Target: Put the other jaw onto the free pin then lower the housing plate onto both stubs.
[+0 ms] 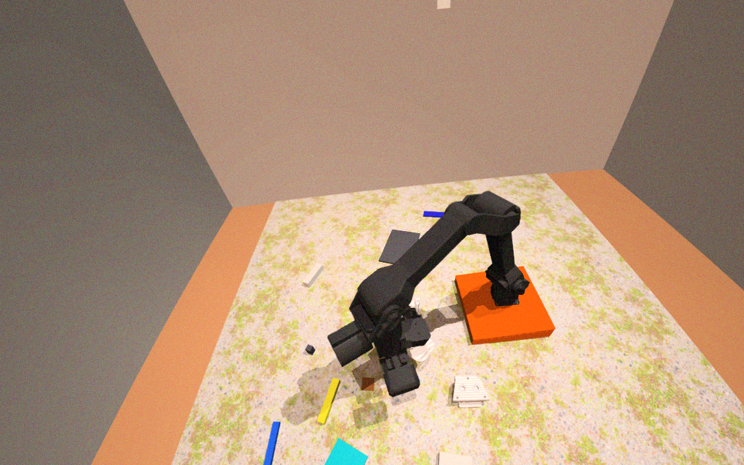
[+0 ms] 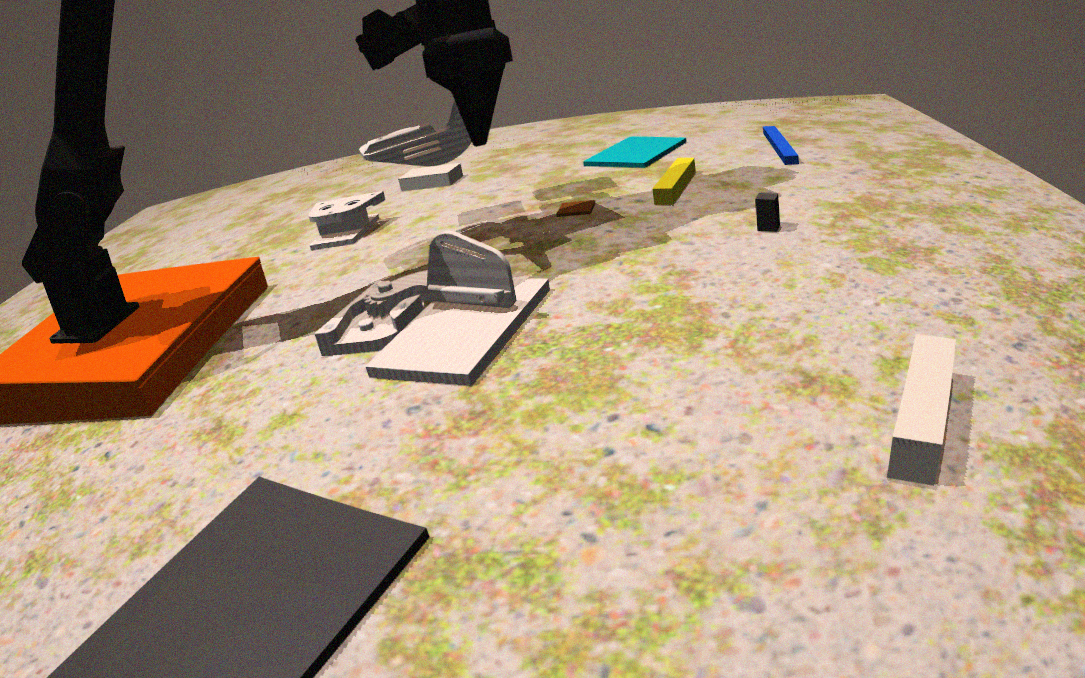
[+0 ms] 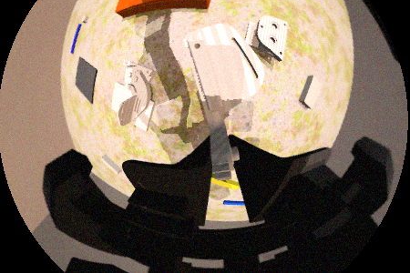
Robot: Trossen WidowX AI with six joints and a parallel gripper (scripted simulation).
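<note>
My gripper point(image 2: 480, 141) point(image 3: 220, 138) is shut on the arm of a loose white jaw point(image 2: 416, 151) point(image 3: 223, 67), held above the mat. In the top view, the arm hides my fingertips. The white housing base point(image 2: 340, 343) point(image 3: 128, 69) lies left of the held jaw in the wrist view. The other jaw point(image 2: 470, 271) point(image 3: 132, 107) stands upright beside it, over a white slab point(image 2: 437, 347) point(image 3: 120, 95); a toothed gear part point(image 2: 378, 304) and a short bare pin point(image 2: 365, 324) show in the base. The housing plate point(image 1: 470, 396) point(image 2: 338, 205) point(image 3: 273, 33), with two holes, rests on a small white stand.
The orange block point(image 1: 507, 323) point(image 2: 57, 362) point(image 3: 164, 4) carries the arm's foot. A yellow bar point(image 1: 328, 401) point(image 2: 673, 181), a brown tile point(image 1: 367, 384) point(image 2: 576, 208), a black block point(image 1: 310, 349) point(image 2: 768, 212) and a cyan plate point(image 1: 345, 453) point(image 2: 635, 151) lie around. A dark plate point(image 1: 399, 245) point(image 2: 243, 581) lies farther off.
</note>
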